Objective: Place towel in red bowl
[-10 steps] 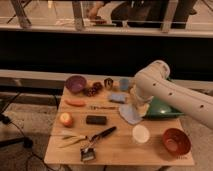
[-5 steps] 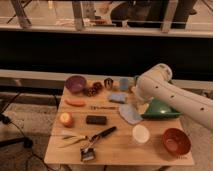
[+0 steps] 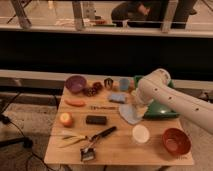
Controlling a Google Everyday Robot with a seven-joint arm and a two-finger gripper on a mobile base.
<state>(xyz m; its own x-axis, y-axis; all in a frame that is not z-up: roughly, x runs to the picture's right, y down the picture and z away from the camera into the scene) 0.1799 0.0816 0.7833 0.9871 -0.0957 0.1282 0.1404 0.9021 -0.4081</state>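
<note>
Basically looks like the grab step — end effector (image 3: 140,107) is at the towel (image 3: 128,115) on the bench (image 3: 115,150), grip state can't be told. Next probably needs a lift and carry to the red bowl (image 3: 176,141), front right.

Cup (image 3: 140,133) near end effector (image 3: 138,107), red bowl (image 3: 176,142)

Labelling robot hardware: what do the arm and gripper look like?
The arm is a thick white tube with a rounded joint and a row of small dark dots. The gripper, just below that joint by the towel, looks pale; finer detail is hidden.
</note>
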